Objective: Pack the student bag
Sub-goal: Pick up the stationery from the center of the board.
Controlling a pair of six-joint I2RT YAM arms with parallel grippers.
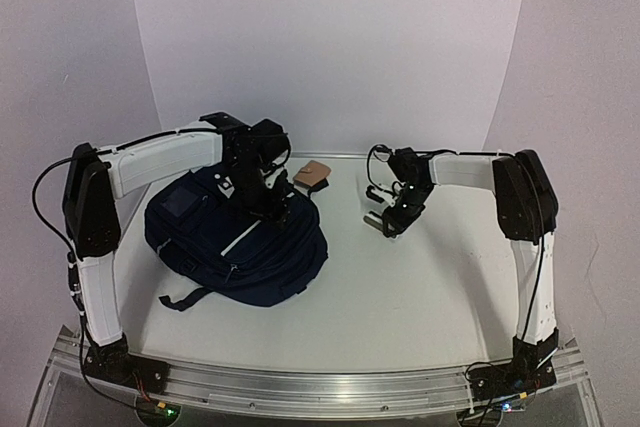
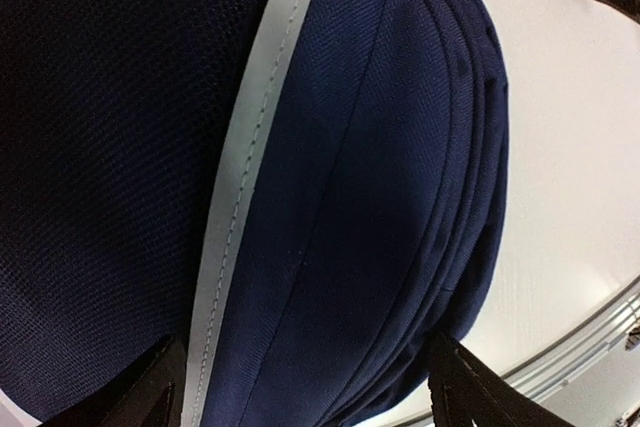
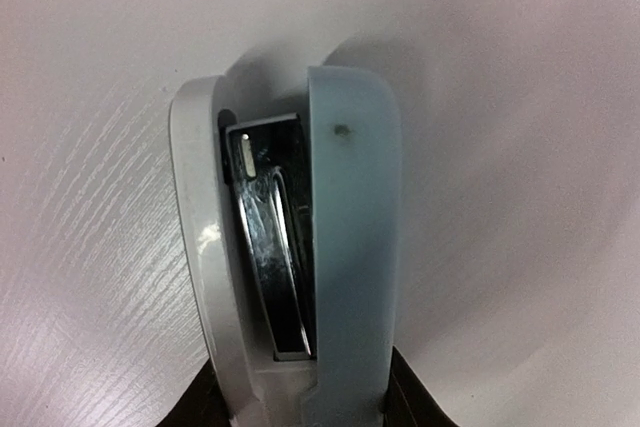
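Left tool (image 2: 310,387), jaws spread wide, hangs over the soft, floppy navy backpack (image 1: 240,247) lying beneath it on the worktop (image 1: 400,287), likely best taken by a strap (image 1: 185,299), while the right tool (image 1: 385,219) clamps a stapler (image 3: 290,247) well apart.

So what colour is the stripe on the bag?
The stripe is pale grey, clearest in the left wrist view.

A big blue student bag (image 1: 270,262) lies on the white bench (image 1: 420,287). A small tan thing (image 1: 312,175) lies near it, at the back.
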